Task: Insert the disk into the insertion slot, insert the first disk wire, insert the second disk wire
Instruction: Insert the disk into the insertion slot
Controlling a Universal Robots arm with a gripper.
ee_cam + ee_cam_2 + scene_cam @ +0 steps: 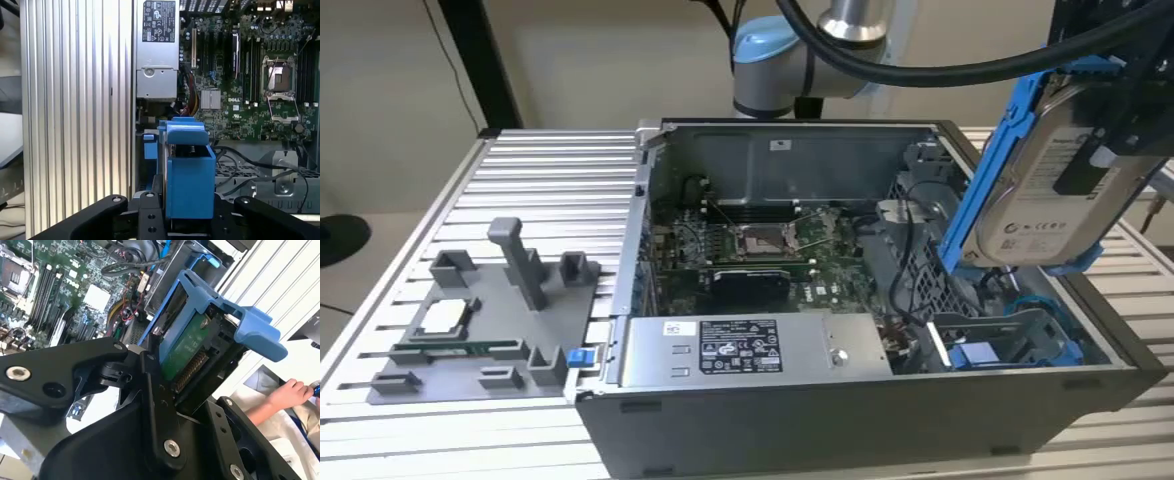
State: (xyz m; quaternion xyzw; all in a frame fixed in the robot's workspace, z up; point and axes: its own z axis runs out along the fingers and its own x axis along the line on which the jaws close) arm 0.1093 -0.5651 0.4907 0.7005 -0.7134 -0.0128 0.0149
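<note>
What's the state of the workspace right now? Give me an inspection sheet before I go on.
Surface: ribbed metal table carrying an open computer case.
Job's things: disk in its blue carrier, held tilted above the case at the exterior view's right, not yet in the drive bay below it.
Clutter: grey fixture tray on the table at the exterior view's left; labelled power-supply box inside the case.
Gripper: gripper shut on the disk's carrier.
Cables: loose black cables lie in the case by the bay; a black hose runs along the arm.
Surroundings: a person's hand beyond the table.
</note>
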